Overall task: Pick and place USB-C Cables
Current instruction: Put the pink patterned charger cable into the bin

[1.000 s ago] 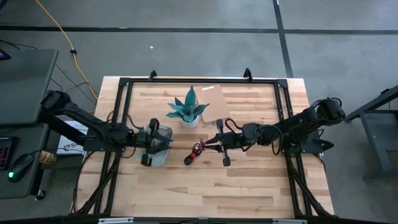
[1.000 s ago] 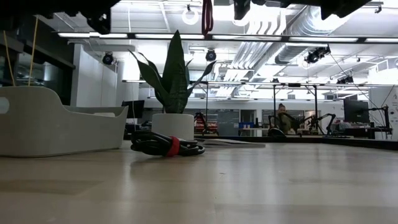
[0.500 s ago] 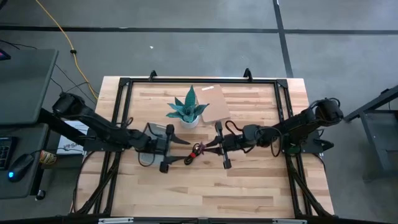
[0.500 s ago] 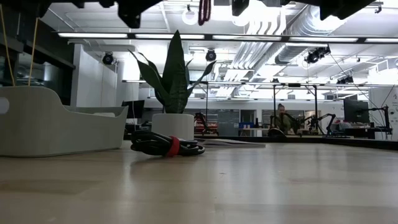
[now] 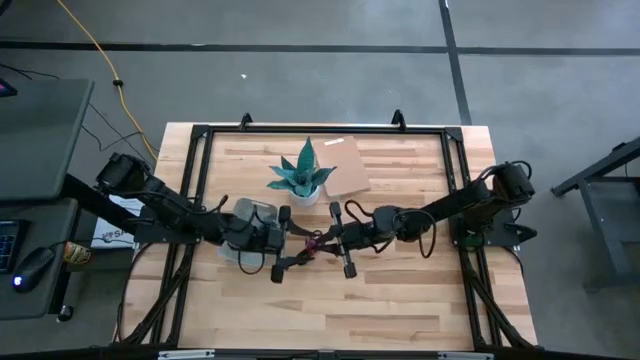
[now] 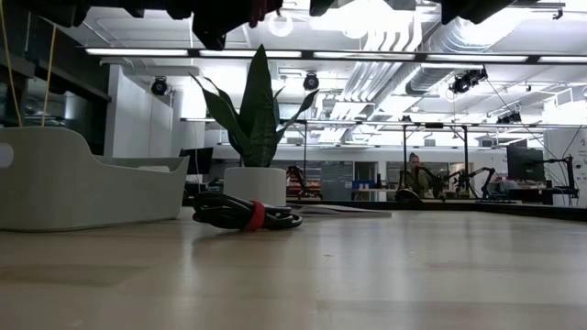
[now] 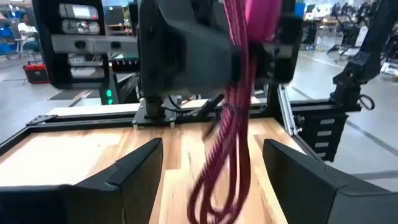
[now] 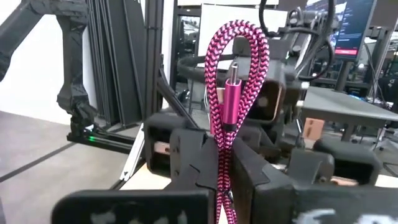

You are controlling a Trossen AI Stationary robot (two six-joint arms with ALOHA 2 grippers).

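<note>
A magenta braided USB-C cable bundle [image 5: 314, 243] hangs in the air over the table's middle, with my right gripper [image 5: 328, 240] shut on it. My left gripper [image 5: 296, 246] faces it from the left, open. In the left wrist view its two fingers stand on either side of the cable [image 7: 231, 124] without touching it. A black cable bundle with a red tie [image 6: 246, 213] lies flat on the tabletop in front of the plant pot. My right gripper pinches the magenta bundle's doubled strands [image 8: 221, 163] between its two fingers, coming level from the table's right side. A loop with a magenta plug [image 8: 231, 93] sticks out past the fingers. The bundle is lifted clear of the table, and its loops [image 7: 214, 186] hang down.
A pale tray [image 5: 246, 232] sits under my left arm; in the low view it [image 6: 83, 188] stands at the left. A potted plant [image 5: 302, 178] and a brown card [image 5: 345, 180] lie toward the far edge. A black frame [image 5: 300, 130] rims the table.
My left gripper has moved from over the tray toward the table's right, up to the magenta cable. My right gripper has carried the cable toward the table's left, so the two grippers now meet at the middle.
</note>
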